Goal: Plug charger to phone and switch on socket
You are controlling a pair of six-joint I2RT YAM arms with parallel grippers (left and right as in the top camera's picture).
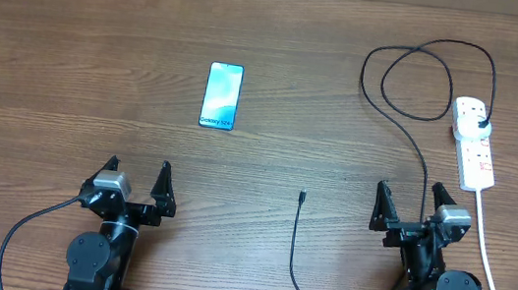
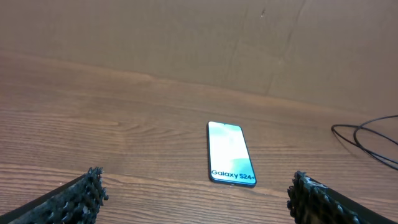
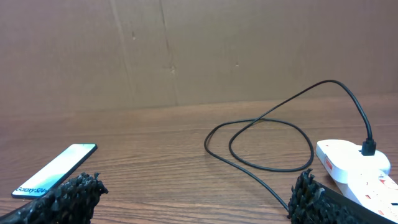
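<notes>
Black and thin, the charger (image 1: 293, 248) is only half dealt with. Its plug (image 1: 480, 124) already sits in the socket (image 1: 474, 142), a white strip lying close to the tabletop's (image 1: 71, 63) right edge. Its connector tip (image 1: 301, 197) lies loose on the wood near the middle of the front half, well apart from the phone (image 1: 221, 96). The phone rests flat, screen up, left of centre and clear of every edge.

Still to do, as I judge it: carry the tip to the phone, seat it, then press the switch. Whether the switch is on I cannot tell.

The left gripper (image 1: 138, 168) and the right gripper (image 1: 410, 193) both stand spread wide and empty near the front edge. Bare wood lies between tip and phone, so that path looks free. On the right it is tighter: the cable loops toward the far right corner and then runs close past the right arm, where it could snag, and the white cord (image 1: 492, 263) trails along the right edge.
</notes>
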